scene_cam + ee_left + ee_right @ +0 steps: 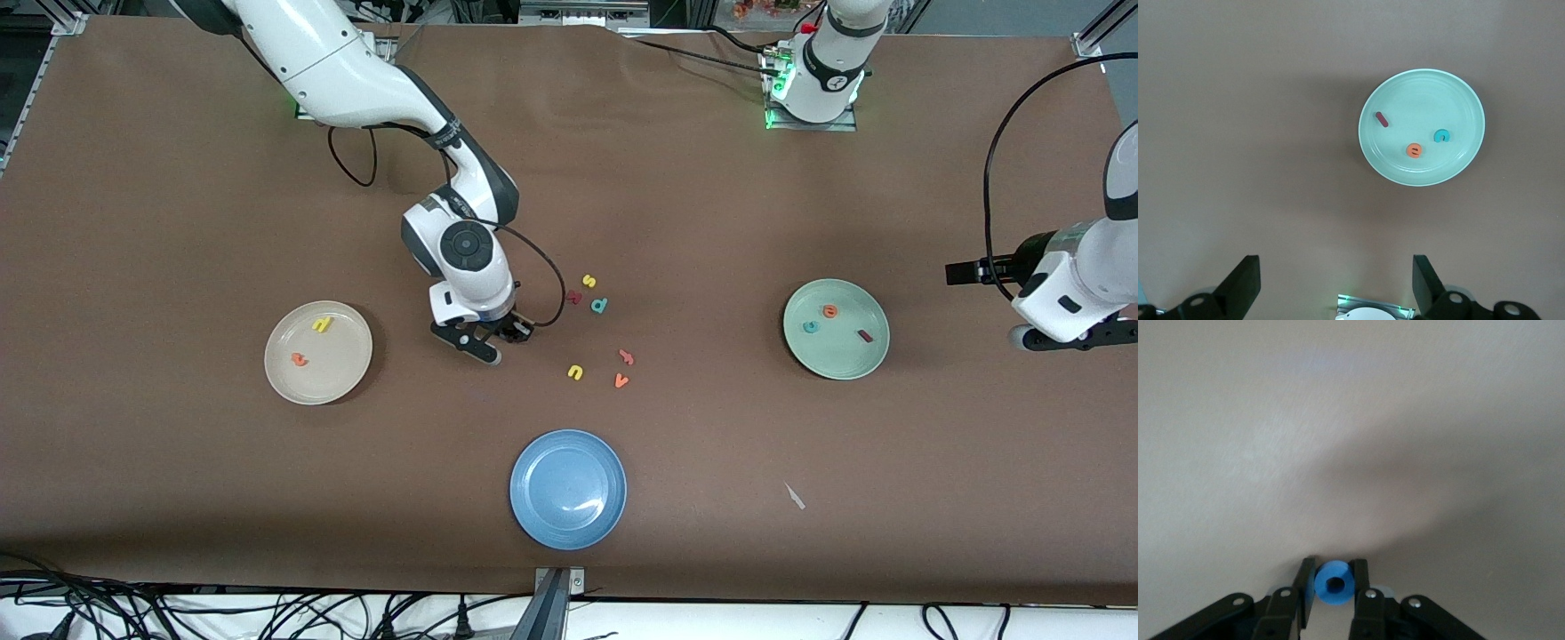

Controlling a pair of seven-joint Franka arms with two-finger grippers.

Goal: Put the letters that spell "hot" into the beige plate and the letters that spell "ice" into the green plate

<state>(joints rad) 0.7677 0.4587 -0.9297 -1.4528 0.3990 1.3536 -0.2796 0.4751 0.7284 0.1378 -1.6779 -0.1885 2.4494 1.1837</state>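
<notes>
My right gripper (494,343) (1333,568) stands low over the mat between the beige plate and the loose letters, shut on the blue "o" (1325,591), which lies flat between its fingers. The beige plate (342,375), toward the right arm's end of the table, holds the yellow "h" (322,324) and the orange "t" (300,359). The green plate (840,360) (1451,100) holds the orange "e" (829,311) (1413,151), the teal "c" (810,326) (1441,136) and the dark red "i" (864,335) (1382,119). My left gripper (1080,338) (1336,270) waits open, high over the table's end beside the green plate.
Loose letters lie mid-table: a yellow "s" (589,281), a dark red letter (574,297), a teal "d" (599,306), an orange letter (626,356), an orange "v" (621,380) and a yellow "u" (575,372). A blue plate (568,524) lies nearer the front camera.
</notes>
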